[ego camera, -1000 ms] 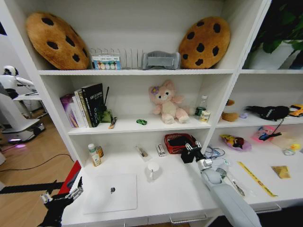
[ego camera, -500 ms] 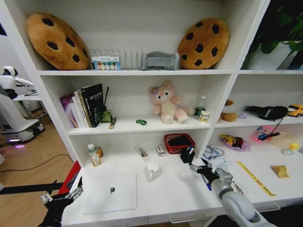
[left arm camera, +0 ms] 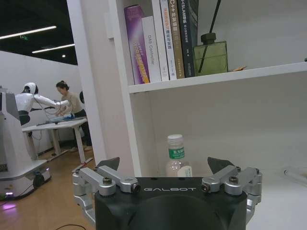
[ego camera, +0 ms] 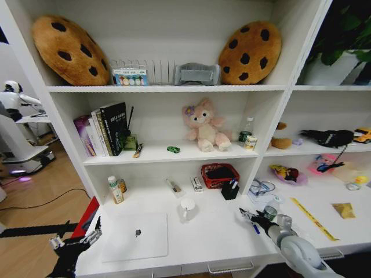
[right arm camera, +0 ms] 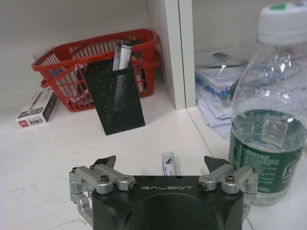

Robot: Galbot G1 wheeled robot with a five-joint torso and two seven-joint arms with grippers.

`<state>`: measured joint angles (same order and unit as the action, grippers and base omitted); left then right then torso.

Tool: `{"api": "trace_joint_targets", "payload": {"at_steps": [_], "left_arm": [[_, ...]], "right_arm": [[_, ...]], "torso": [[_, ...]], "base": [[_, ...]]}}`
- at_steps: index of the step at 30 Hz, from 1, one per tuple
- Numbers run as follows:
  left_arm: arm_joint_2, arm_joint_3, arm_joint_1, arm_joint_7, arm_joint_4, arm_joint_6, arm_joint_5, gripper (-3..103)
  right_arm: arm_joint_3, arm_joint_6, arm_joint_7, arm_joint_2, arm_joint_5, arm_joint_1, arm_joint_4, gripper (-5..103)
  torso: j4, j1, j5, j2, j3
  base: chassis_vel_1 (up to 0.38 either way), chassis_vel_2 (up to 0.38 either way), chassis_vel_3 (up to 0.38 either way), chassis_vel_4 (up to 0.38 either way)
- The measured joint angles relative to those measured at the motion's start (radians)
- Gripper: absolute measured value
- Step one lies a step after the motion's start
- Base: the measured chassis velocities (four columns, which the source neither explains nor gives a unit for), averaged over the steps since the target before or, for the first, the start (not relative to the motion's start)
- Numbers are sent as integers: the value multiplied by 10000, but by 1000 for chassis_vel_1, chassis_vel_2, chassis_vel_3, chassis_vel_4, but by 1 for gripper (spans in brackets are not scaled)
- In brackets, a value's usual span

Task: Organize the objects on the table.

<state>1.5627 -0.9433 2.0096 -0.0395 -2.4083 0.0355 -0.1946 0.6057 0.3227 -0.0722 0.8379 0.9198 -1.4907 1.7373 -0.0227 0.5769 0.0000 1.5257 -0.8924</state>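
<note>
R gripper [right arm camera: 161,168], fingers apart & empty, hovers over blue pen [right arm camera: 168,164] on white desk [ego camera: 220,231], near water bottle [right arm camera: 270,115]. L gripper [left arm camera: 164,168] apart, idle at desk's left end.

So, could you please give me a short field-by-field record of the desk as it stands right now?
right gripper: low over the table, jaws open, holding nothing
blue pen: lying flat on the table, in line with the gap of the right jaws
pen holder: black mesh, upright in front of the red basket
water bottle: upright beside the right gripper
laptop: closed, at the table's left end
left gripper: parked off the table's left edge, jaws open
</note>
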Motion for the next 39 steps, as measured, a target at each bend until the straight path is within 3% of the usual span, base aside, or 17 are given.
{"api": "trace_joint_targets", "payload": {"at_steps": [8,11,13,15,19,22,23,29,31,32,38,39], "left_arm": [[0,0,0,0,0,0,0,100],[0,-1,0,0,0,0,0,100],[0,0,0,0,0,0,0,100],[0,0,0,0,0,0,0,100],[0,0,0,0,0,0,0,100],[0,0,0,0,0,0,0,100],[0,0,0,0,0,0,0,100],[0,0,0,0,0,0,0,100],[0,0,0,0,0,0,0,100],[0,0,0,0,0,0,0,100],[0,0,0,0,0,0,0,100],[0,0,0,0,0,0,0,100]], "right_arm": [[-177,-23,323,-13,-32,197,-501,101],[-252,-73,643,-64,-14,495,-973,89],[-271,-68,672,-79,-8,546,-1021,89],[-358,-6,777,-138,-115,653,-1100,73],[-432,43,801,-157,-310,725,-1115,68],[-503,71,853,-176,-607,764,-1111,51],[-503,71,853,-176,-607,764,-1111,51],[-530,23,929,-205,-740,766,-1140,24],[-530,22,948,-221,-752,758,-1144,24],[-531,21,965,-241,-762,754,-1144,14],[-485,-59,1146,-301,-831,773,-1011,12],[-476,-383,1291,-304,-855,813,-954,12]], "torso": [[0,0,0,0,0],[1,0,-4,0,0],[0,0,-4,1,1],[0,0,-5,0,1],[0,0,-3,0,1],[1,0,-1,0,0],[1,0,-1,0,0],[1,0,2,-1,0],[1,0,1,-1,-1],[1,0,3,-1,-1],[-1,0,6,-2,-2],[-2,0,5,-3,-2]], "base": [[0,0,0,0],[0,0,0,0],[0,0,0,0],[0,0,0,0],[0,0,0,0],[0,0,0,0],[0,0,0,0],[0,0,0,0],[0,0,0,0],[0,0,0,0],[0,0,0,0],[0,0,0,0]]}}
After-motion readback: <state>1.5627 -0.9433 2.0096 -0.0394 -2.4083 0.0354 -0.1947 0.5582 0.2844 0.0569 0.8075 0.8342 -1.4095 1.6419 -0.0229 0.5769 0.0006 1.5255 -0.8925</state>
